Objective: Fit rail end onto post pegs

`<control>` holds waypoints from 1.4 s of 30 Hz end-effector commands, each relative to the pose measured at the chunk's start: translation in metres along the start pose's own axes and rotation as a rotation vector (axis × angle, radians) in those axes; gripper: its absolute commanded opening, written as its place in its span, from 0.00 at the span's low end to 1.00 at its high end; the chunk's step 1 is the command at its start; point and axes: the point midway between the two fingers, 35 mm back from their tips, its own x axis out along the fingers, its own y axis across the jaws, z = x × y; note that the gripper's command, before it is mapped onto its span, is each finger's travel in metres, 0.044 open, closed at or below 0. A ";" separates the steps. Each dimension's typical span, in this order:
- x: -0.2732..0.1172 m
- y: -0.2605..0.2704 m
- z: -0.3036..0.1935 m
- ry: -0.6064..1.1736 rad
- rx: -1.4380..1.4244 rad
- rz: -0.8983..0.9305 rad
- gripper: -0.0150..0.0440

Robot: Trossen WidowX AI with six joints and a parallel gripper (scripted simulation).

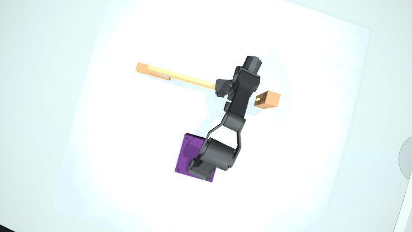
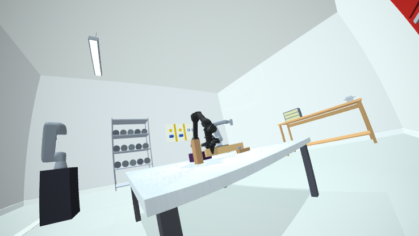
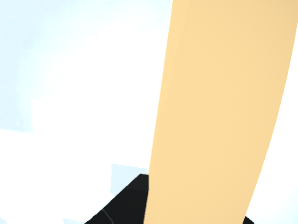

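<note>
My gripper is shut on the long rail near its near end. The rail's far end is at the low footboard block; its exact seating in the bracket is too small to tell. The near end appears held above the table, and the arm hides it in the top view. The short post stands upright, apart from the gripper. Its pegs point toward the rail. The holes in the rail's end cannot be made out clearly.
The purple base plate lies under the arm's base, to one side of the rail. The arm's forearm passes above the space between gripper and post. The white table's edge shows in the exterior view.
</note>
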 end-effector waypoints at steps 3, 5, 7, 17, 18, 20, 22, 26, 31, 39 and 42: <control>-0.001 -0.003 -0.003 0.000 -0.002 -0.006 0.25; -0.001 -0.003 -0.003 0.000 -0.002 -0.006 0.25; -0.001 -0.003 -0.004 0.000 -0.002 -0.006 0.25; -0.001 -0.003 -0.007 0.000 -0.002 -0.006 0.25; -0.001 -0.003 -0.007 0.000 -0.002 -0.006 0.25; -0.001 -0.003 -0.008 0.000 -0.002 -0.006 0.25; -0.001 -0.003 -0.009 0.000 -0.002 -0.006 0.25; -0.002 -0.003 -0.010 0.000 -0.002 -0.006 0.25; -0.002 -0.003 -0.011 0.000 -0.002 -0.006 0.25; -0.002 -0.003 -0.014 0.001 -0.002 -0.006 0.25; -0.001 -0.003 -0.015 0.001 -0.002 -0.006 0.25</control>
